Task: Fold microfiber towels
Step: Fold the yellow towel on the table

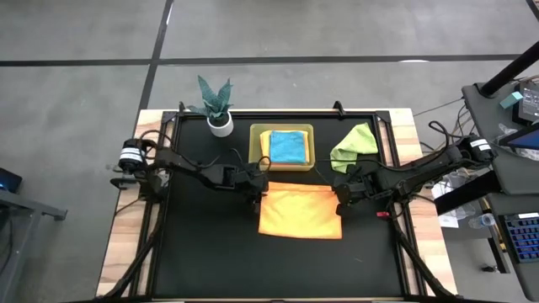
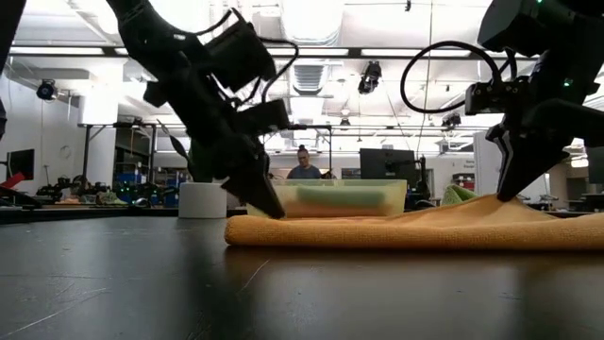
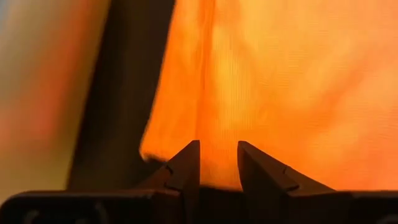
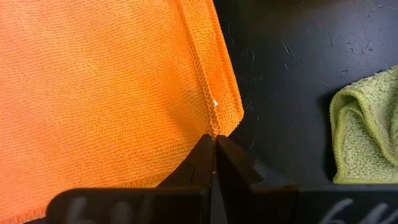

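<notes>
High view: left gripper (image 1: 254,195) fingers apart, right gripper (image 1: 341,199) clamped on the folded orange microfiber towel (image 1: 301,212); release both corners evenly, edges aligned.

Bright overhead ceiling lights w/ glare in low view; left wrist view badly blurred.

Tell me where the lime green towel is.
In the high view, the lime green towel lies crumpled on the mat's right side, just right of the yellow-green bin and beyond the right hand.
</notes>
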`<control>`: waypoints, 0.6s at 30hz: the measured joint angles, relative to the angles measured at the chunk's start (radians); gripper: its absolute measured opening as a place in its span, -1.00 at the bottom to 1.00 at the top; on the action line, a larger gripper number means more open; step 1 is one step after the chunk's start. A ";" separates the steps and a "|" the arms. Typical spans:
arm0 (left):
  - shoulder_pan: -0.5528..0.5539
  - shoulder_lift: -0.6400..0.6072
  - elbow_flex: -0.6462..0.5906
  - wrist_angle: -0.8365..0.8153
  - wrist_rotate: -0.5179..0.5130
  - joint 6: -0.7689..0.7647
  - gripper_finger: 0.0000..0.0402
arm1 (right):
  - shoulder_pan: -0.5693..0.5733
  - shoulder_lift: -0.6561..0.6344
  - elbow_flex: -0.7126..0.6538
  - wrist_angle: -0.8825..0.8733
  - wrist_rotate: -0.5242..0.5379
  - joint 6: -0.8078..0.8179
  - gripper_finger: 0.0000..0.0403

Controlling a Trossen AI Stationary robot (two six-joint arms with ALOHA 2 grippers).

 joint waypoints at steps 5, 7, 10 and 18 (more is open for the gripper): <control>0.000 0.043 0.001 0.012 -0.003 -0.002 -0.53 | 0.000 0.000 -0.002 0.003 0.000 0.000 -0.96; 0.000 0.046 0.003 0.016 -0.006 -0.001 -0.53 | 0.000 0.000 -0.002 0.003 0.000 0.000 -0.96; 0.000 0.045 0.003 0.016 -0.012 -0.001 -0.54 | 0.000 0.000 -0.002 0.005 0.000 0.000 -0.96; -0.005 0.033 0.000 0.005 -0.029 0.017 -0.93 | 0.000 0.000 -0.002 0.005 0.000 0.000 -0.96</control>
